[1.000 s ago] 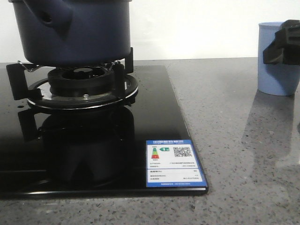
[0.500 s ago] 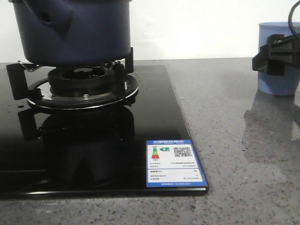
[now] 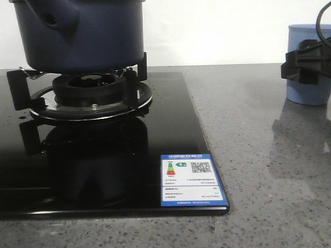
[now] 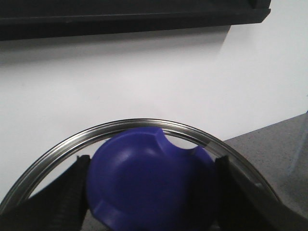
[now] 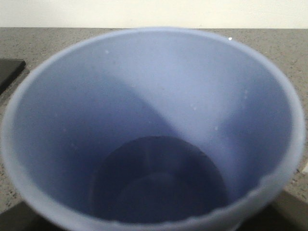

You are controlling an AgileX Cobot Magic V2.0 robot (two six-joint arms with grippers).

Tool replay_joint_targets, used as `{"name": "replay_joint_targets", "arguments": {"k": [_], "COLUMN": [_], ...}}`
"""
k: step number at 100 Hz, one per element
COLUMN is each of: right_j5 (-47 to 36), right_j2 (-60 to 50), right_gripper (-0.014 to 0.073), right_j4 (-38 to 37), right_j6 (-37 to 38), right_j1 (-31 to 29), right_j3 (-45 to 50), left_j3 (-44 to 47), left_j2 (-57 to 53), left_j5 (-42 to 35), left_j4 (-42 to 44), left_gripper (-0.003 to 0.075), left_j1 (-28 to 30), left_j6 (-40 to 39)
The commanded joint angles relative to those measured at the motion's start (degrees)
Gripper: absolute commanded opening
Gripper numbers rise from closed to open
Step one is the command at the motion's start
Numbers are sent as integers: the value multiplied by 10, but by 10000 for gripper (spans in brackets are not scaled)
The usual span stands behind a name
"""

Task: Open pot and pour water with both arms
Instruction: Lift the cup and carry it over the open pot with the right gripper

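On the left, 1 dark blue pot (image 3: 77,33) sits on the burner grate (image 3: 83,90) of the black glass stove (image 3: 103,165); its top is cut off in the front view, so whether it is uncovered cannot be read there. The left wrist view shows 1 glass lid (image 4: 144,126) with a steel rim, its blue knob (image 4: 149,180) sitting between the black fingers (image 4: 72,192) of the left claw (image 4: 149,192), which look closed on it. Mostly white wall shows behind the lid, so I judge it lifted clear and the opening step done or nearly so, though the pot itself is not in that view.

Near the stove's front edge lies 1 energy label sticker (image 3: 190,180). To the right, on the grey stone counter (image 3: 258,155), stands 1 light blue cup (image 3: 309,64), well apart from the pot. The right claw (image 3: 305,64) is around it: the front view shows black fingers against its side, and the right wrist view looks straight into it, with dark water in the bottom. It seems gripped, base close to the counter.

Pouring is what remains: the cup has yet to reach the pot
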Motion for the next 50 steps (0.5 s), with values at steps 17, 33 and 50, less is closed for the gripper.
{"name": "replay_joint_targets", "arguments": {"k": [17,33,50], "right_j5": [-17,73,174], "right_j2": [-68,-108,-121], "right_gripper": [393,393,393], "right_j4": [-62,-105,-118], "right_j6": [-5,-5,-5], "right_j1": [1,27,81], "right_j3": [-38,-89,-168], "left_j3": [-21,-21,-21], "left_j2": [-17,-17,-17], "left_j5": [-18,-21,-22], "left_j4": [-40,-40,-40], "left_gripper": [360,360,360], "left_j1": [2,2,2], "left_j6": [-1,-1,-1]}}
